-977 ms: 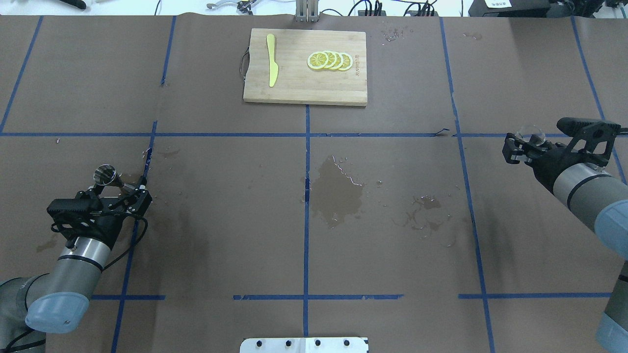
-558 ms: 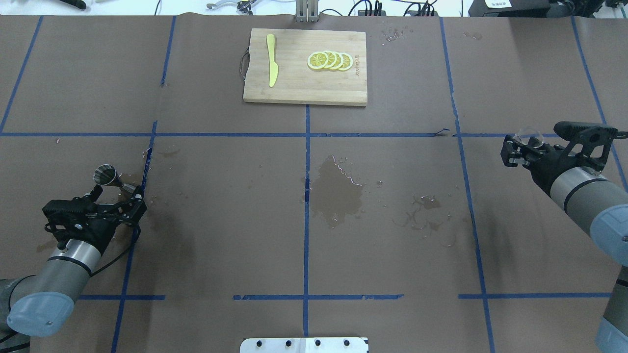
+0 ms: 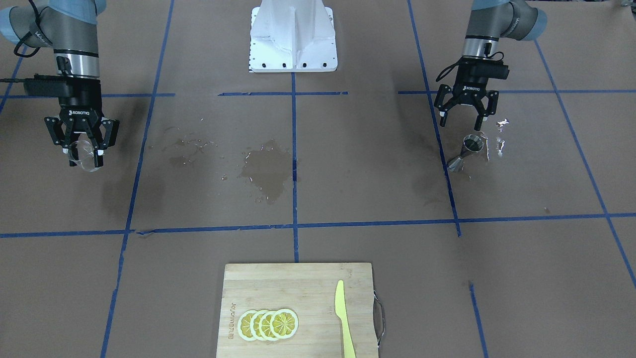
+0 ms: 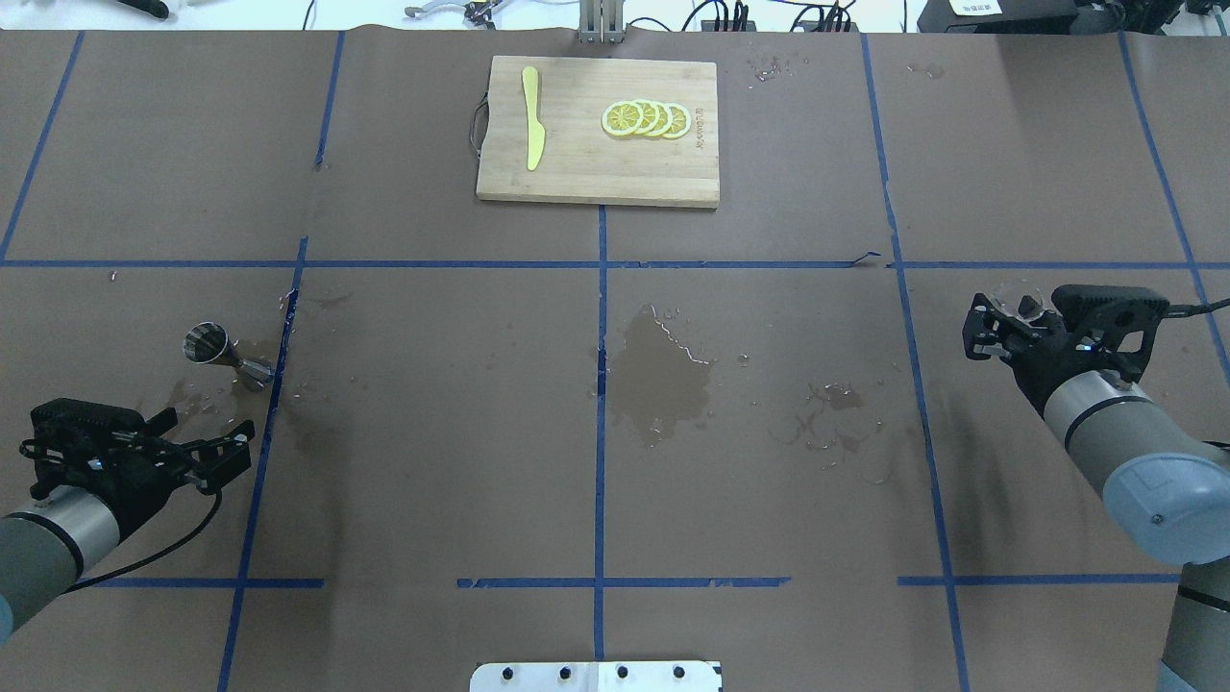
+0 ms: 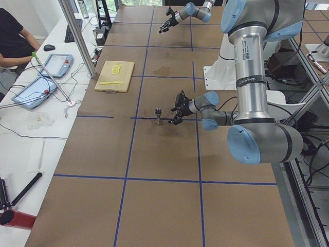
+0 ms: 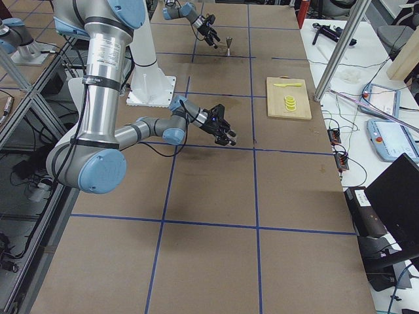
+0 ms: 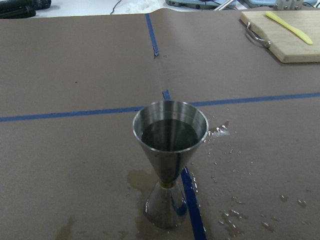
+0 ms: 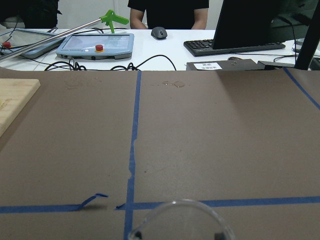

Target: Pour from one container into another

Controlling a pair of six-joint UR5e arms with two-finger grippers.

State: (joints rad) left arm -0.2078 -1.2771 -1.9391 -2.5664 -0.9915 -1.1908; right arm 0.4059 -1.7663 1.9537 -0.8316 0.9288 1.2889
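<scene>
The steel jigger stands upright on wet brown paper at the left; its upper cone seems to hold liquid. My left gripper is open, nearer the robot than the jigger and apart from it; the front view shows the same left gripper and jigger. My right gripper is shut on the clear glass cup above the table's right side. In the front view the cup hangs between the right gripper's fingers. Only the cup's rim shows in the right wrist view.
A wooden cutting board at the far middle carries a yellow knife and lemon slices. Wet patches mark the table's centre, with small splashes around the jigger. Blue tape lines cross the paper.
My left gripper has drawn back toward the robot, away from the jigger, which stays standing. My right gripper with the glass has moved nearer the robot and slightly inward.
</scene>
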